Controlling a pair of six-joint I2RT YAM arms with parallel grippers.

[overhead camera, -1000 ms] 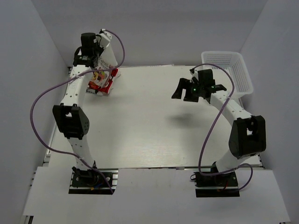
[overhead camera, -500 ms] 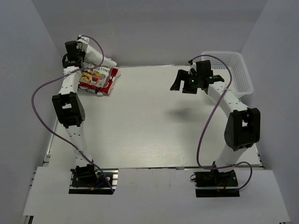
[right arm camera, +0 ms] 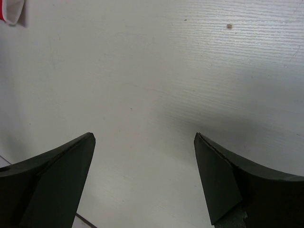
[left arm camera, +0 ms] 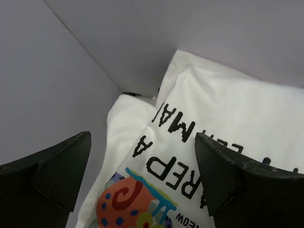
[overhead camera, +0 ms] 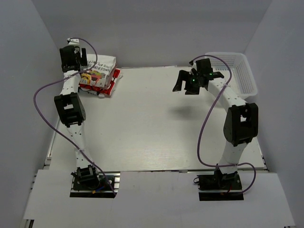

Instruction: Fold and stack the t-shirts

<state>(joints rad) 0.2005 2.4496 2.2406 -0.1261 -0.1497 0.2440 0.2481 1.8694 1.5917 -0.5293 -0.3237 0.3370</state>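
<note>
A stack of folded t-shirts [overhead camera: 100, 77] lies at the table's far left corner. A white one with dark lettering and an orange print [left arm camera: 228, 114] is on top, and a red patterned one [overhead camera: 108, 88] is at the bottom. My left gripper [overhead camera: 75, 58] hovers just left of and above the stack. In the left wrist view the left gripper [left arm camera: 142, 142] is open, with the white shirt lying free beneath it. My right gripper [overhead camera: 184, 83] hangs open over the bare table [right arm camera: 142, 71] at the far right, and the right gripper [right arm camera: 142, 137] holds nothing.
A white mesh basket [overhead camera: 240, 71] stands at the far right edge, just behind the right arm. Grey walls close in on the left, back and right. A red corner of the stack [right arm camera: 9, 12] shows at the top left of the right wrist view.
My left gripper has opened and let go of the white t-shirt, which now lies on top of the stack. The left arm has drawn back to the left. The right arm has shifted slightly farther away.
</note>
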